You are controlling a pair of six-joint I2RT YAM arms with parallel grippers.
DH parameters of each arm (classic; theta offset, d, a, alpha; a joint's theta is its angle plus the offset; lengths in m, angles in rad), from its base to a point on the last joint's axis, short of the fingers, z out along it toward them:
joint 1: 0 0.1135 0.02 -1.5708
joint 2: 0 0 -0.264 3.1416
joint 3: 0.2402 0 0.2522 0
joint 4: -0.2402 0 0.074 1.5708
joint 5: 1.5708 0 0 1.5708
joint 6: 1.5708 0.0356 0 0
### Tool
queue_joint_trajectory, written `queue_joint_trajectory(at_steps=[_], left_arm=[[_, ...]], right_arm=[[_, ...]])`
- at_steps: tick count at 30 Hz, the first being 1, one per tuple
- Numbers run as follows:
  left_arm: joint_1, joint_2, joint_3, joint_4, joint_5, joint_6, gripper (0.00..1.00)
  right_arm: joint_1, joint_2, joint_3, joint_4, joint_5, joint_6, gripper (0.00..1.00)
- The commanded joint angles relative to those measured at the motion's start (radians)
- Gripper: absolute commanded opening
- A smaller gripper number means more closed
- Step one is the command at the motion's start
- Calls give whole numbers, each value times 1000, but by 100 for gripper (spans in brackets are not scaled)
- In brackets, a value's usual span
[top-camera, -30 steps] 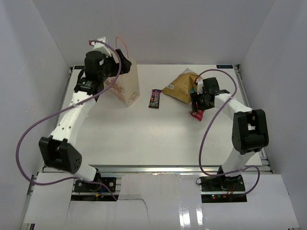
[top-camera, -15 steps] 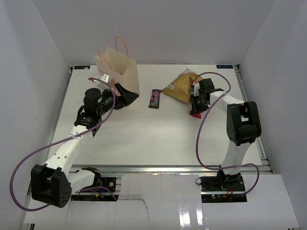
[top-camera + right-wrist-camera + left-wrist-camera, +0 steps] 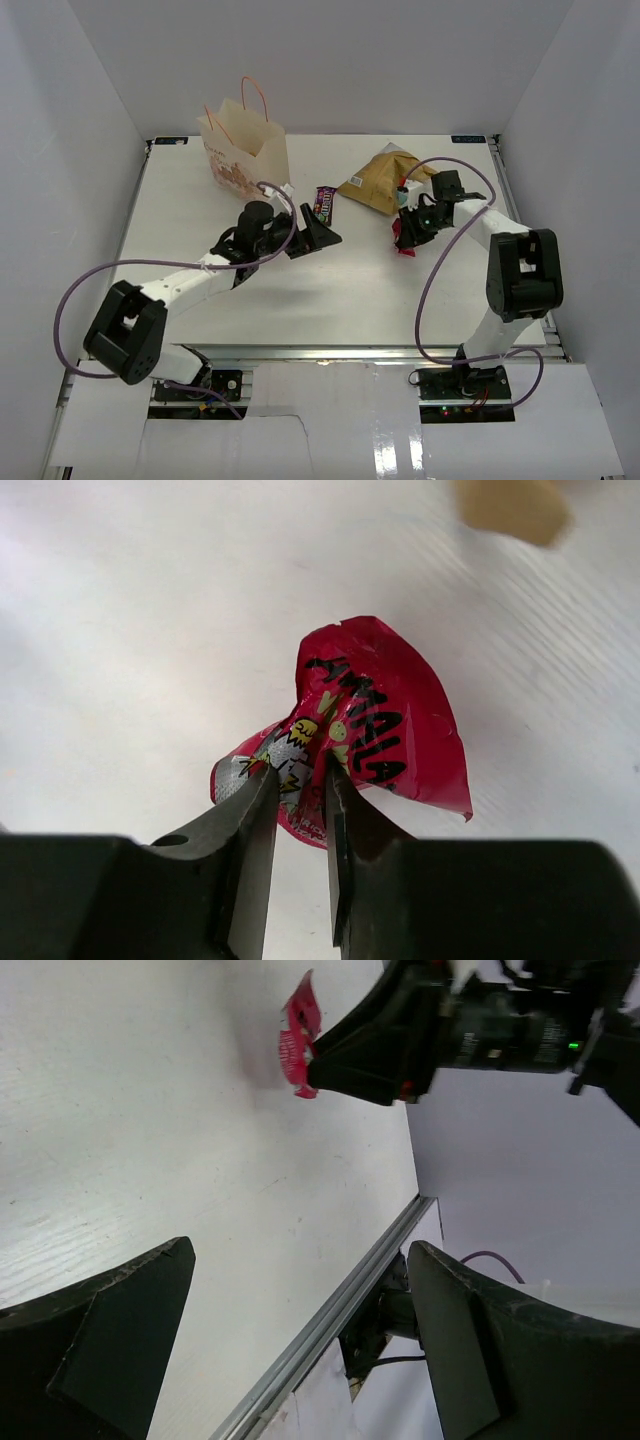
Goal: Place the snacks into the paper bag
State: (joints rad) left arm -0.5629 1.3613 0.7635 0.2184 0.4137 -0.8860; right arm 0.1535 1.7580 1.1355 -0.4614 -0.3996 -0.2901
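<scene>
The cream paper bag (image 3: 248, 150) stands upright at the back left with pink-orange handles. My right gripper (image 3: 408, 228) is shut on a red candy packet (image 3: 375, 730) and holds it just above the table; the packet also shows in the top view (image 3: 402, 238) and the left wrist view (image 3: 298, 1038). A dark brown candy packet (image 3: 324, 204) lies mid-table. The tan-brown chip bag (image 3: 385, 180) lies behind the right gripper. My left gripper (image 3: 318, 236) is open and empty, well above the table just in front of the dark brown packet.
White walls enclose the table on three sides. The table's metal front edge (image 3: 330, 1320) shows in the left wrist view. Purple cables loop from both arms.
My left arm has swung down from the paper bag to mid-table, gripper now by the dark brown packet. My right gripper has closed on the red packet and shifted slightly.
</scene>
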Motion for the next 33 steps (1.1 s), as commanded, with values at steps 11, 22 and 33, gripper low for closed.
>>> queue_joint_trajectory(at_steps=[11, 22, 33], left_arm=[[-106, 335, 229, 118, 91, -44, 98], [-123, 423, 261, 114, 103, -42, 52], [-123, 432, 296, 81, 88, 25, 8]], right_arm=[[110, -179, -39, -143, -486, -374, 8], [150, -213, -39, -128, -493, -347, 8], [176, -242, -36, -132, -504, -336, 17]])
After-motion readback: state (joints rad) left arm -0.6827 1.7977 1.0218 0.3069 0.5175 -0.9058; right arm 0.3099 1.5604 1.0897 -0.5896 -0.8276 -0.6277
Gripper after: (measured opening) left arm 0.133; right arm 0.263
